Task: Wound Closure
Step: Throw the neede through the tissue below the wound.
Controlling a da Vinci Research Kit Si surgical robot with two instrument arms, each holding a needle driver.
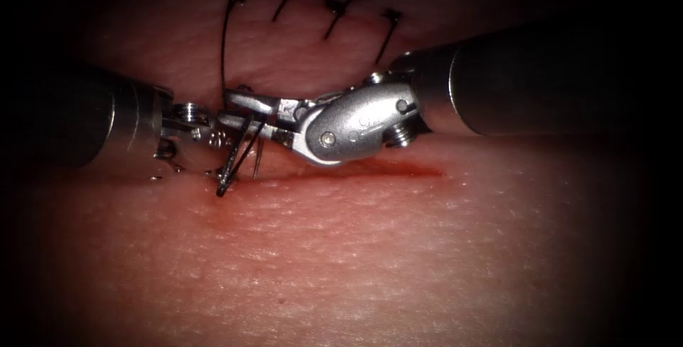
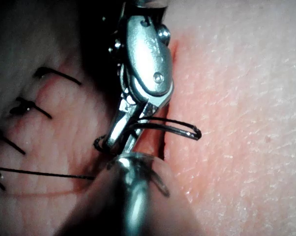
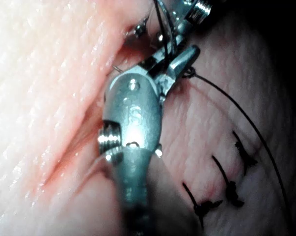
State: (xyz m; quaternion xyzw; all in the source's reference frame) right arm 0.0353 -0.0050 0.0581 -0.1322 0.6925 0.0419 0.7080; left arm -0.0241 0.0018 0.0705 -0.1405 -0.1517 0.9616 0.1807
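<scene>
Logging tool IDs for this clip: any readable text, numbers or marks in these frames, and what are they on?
"S": stamped on the wrist housing of the right tool, read in its own wrist view; other marks may sit beside it, too faint to tell.
Stamped marks on the same housing in the endoscope view: too small to read.
Stamped marks on that housing in the left wrist view: too blurred to read.
No text on the left tool, tissue, needle or thread.

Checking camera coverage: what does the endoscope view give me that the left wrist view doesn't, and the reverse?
Endoscope view: the left tool side-on, and the cut running on to the right of both tools. Left wrist view: the thread loop laid out flat over the tissue. Both: the right tool, jaws apart with thread around them, and four stitches. Needle and holds: unclear.
</scene>
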